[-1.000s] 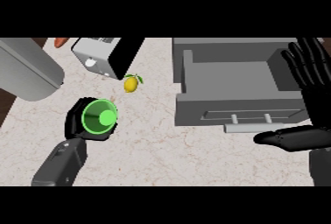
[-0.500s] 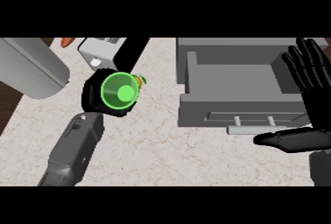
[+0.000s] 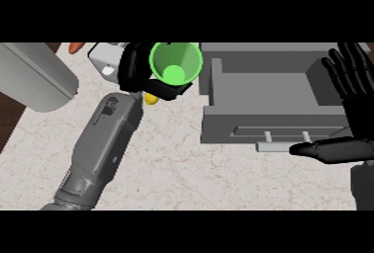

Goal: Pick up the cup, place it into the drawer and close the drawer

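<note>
A bright green cup (image 3: pixel 175 63) is held above the counter, its mouth facing up toward me, with my left hand (image 3: pixel 139 69) curled round its side and base. It hangs just left of the open grey drawer (image 3: pixel 274 111), near the drawer's left wall. My right hand (image 3: pixel 350 94) stands open at the right edge, fingers up over the drawer's right side, thumb pointing left near the drawer's handle (image 3: pixel 285 144).
A yellow fruit (image 3: pixel 150 99) peeks out under the cup. A white box-like object (image 3: pixel 108 58) lies behind my left hand. A large grey cylinder (image 3: pixel 33 76) sits at the far left, and an orange object (image 3: pixel 76 47) shows at the top edge.
My left hand has carried the cup up and to the right, from the counter's left-middle to beside the drawer's left wall. The right hand has stayed still.
</note>
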`<state>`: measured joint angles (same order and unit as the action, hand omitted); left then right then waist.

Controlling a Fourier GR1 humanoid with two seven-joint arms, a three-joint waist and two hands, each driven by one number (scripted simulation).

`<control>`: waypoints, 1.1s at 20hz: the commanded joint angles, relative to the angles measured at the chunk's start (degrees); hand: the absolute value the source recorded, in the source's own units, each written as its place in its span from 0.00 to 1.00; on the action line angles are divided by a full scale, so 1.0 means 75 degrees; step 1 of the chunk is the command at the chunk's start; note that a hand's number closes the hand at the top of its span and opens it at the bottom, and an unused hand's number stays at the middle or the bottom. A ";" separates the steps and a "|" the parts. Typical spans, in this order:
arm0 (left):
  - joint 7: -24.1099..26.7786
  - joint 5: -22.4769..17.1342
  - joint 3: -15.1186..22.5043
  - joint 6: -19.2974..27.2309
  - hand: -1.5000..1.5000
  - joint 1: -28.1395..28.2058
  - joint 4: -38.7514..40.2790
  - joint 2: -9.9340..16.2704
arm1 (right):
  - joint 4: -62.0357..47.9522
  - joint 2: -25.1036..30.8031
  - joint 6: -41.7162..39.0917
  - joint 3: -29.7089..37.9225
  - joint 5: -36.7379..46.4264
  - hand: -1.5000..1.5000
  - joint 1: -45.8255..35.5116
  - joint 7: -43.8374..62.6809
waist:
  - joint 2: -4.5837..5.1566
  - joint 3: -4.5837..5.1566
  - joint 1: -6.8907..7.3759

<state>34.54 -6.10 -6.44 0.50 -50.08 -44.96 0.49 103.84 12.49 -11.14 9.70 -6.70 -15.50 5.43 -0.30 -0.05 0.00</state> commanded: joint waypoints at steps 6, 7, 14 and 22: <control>-0.2145 -0.0351 0.0693 0.1839 1.00 -0.2431 0.0384 -0.0064 | 0.0041 0.0153 -0.0046 0.0218 -0.0179 0.00 -0.0235 0.0030 | 0.0052 0.0002 -0.0198; -0.2181 -0.0705 0.1262 0.2046 1.00 -0.2444 0.0656 -0.0064 | -0.0444 -0.0015 -0.0035 0.0015 0.0056 0.00 -0.0301 -0.0358 | 0.0074 0.0000 -0.0230; -0.2700 -0.1101 0.1834 0.2703 1.00 -0.3521 0.2524 -0.0065 | -0.0056 -0.0066 -0.0019 -0.0204 0.0011 0.00 -0.0397 0.0055 | 0.0162 -0.0004 -0.0602; -0.3029 -0.1310 0.2899 0.1990 1.00 -0.3598 0.3688 -0.0065 | -0.0274 -0.0155 -0.0207 -0.0404 0.0101 0.00 -0.0442 -0.0417 | 0.0303 -0.0014 -0.0995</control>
<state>13.46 -15.26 11.68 18.46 -76.66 -21.13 0.00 102.34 11.85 -12.48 7.73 -6.67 -18.45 3.46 1.52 -0.12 -6.20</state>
